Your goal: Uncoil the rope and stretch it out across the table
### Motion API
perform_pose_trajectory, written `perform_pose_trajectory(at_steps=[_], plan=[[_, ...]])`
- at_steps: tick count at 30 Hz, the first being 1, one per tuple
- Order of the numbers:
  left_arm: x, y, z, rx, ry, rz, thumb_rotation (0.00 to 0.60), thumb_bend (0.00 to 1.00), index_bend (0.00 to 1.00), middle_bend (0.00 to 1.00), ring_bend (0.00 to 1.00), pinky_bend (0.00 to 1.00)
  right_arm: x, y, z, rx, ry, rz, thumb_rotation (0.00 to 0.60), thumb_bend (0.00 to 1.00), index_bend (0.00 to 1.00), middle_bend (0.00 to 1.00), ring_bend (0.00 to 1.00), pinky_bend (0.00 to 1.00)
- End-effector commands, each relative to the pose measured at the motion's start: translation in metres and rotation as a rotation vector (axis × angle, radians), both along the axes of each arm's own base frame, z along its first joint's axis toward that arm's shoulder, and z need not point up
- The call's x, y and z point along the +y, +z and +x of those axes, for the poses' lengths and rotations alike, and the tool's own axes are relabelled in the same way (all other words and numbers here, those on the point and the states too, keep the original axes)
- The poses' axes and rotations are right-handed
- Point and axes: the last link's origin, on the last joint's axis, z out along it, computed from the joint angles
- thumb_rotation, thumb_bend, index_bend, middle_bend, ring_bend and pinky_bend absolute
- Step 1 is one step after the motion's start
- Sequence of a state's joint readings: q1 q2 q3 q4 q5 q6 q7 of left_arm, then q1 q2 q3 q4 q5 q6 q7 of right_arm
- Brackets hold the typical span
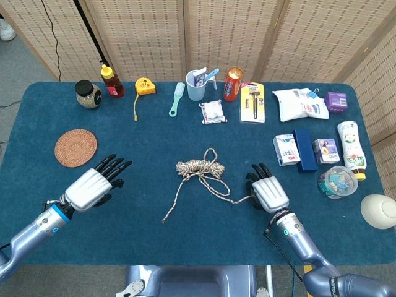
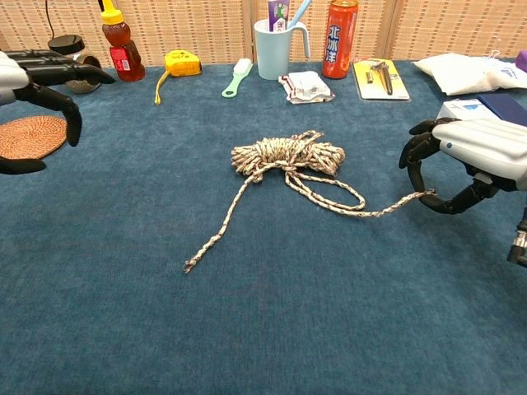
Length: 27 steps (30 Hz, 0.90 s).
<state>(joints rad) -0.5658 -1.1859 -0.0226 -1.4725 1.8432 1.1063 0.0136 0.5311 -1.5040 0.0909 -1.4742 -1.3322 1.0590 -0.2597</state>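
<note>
Fingers (image 2: 420, 152) of the right hand (image 1: 268, 190) curl over one rope (image 1: 199, 167) end at the table's (image 1: 185, 241) three o'clock; whether they actually clamp it, I cannot tell. Left hand (image 1: 93, 185), fingers spread and empty, hovers at nine o'clock. Mid-table the rope stays mostly bundled, one tail loose: stretching barely begun.

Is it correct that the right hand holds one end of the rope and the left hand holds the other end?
Not quite. The right hand holds one rope end, but the chest view shows the left hand empty; the other end lies free on the table.
</note>
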Motion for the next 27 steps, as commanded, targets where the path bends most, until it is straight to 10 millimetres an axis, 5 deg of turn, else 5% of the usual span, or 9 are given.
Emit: perform_pose_trajectory(at_steps=[1,19,27], plan=[[0.006,-0.015,0.007,-0.005,-0.04,-0.039,0.6,0.29,0.45,0.0,0.0,0.0,0.0,0.0,0.0,-0.001,-0.001,0.0,0.6,0.52,0.63,0.29,0.08,0.0],[0.022,-0.091,0.044,0.013,-0.141,-0.19,0.6,0.29,0.46,0.0,0.0,0.0,-0.003,0.0,-0.007,-0.012,-0.032,0.002,0.6,0.52,0.63,0.29,0.08,0.0],[0.027,-0.107,0.057,0.017,-0.145,-0.214,0.6,0.34,0.43,0.0,0.0,0.0,-0.005,0.0,-0.012,-0.017,-0.045,0.004,0.6,0.52,0.63,0.29,0.08,0.0]])
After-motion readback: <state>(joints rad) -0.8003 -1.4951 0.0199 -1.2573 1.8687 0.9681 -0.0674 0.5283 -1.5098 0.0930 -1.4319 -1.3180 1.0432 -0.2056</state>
